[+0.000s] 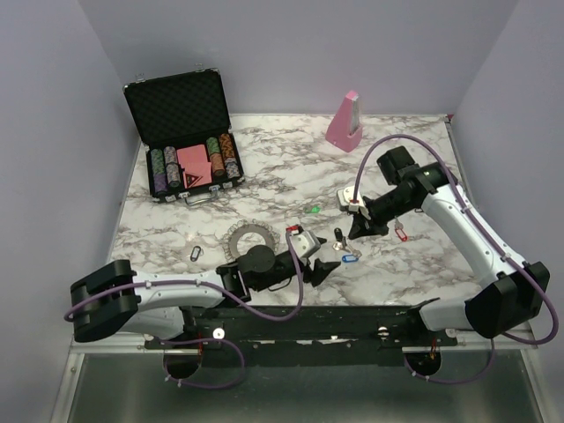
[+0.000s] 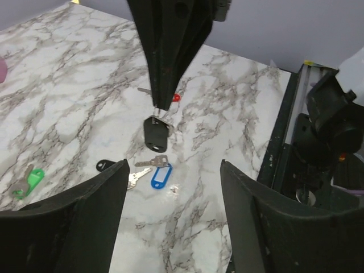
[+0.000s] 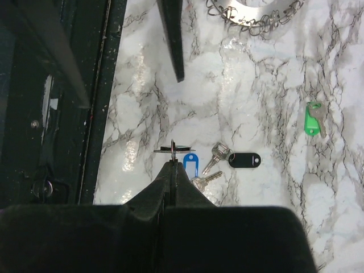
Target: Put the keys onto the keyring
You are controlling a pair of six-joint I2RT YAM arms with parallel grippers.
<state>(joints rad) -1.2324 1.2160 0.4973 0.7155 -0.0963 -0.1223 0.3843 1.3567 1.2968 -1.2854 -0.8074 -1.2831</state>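
- The right gripper (image 3: 172,168) has its fingers pressed together. They pinch what looks like a black-headed key (image 2: 154,133), though I cannot tell which part of it they grip.
- The key hangs below the fingertips with its long axis roughly upright, well above the marble table (image 1: 423,150).
- The left gripper (image 2: 173,170) is spread wide and holds nothing. It hovers well above the table, just short of a small cluster of keys.
- That cluster is a blue-tagged key (image 2: 161,173), a bare silver key and a black tag (image 2: 104,165). It lies on the table below the hanging key.
- The keyring (image 1: 249,236) lies flat near the front edge of the table. The left arm's wrist covers part of it.
- From the held key, the keyring lies toward the robot's left, with bare table between them. In the right wrist view it sits straight ahead, at the far top edge.
- The left arm is much nearer the keyring, but its open fingers sit beyond the ring, on the keys' side.
- A green-tagged key (image 1: 315,210) and a red-tagged key (image 1: 401,233) lie loose, well apart from the ring.
- My judgement: to thread the key, the right arm would have to carry it leftward to the ring's toothed rim, or the left arm would have to bring the ring to it.
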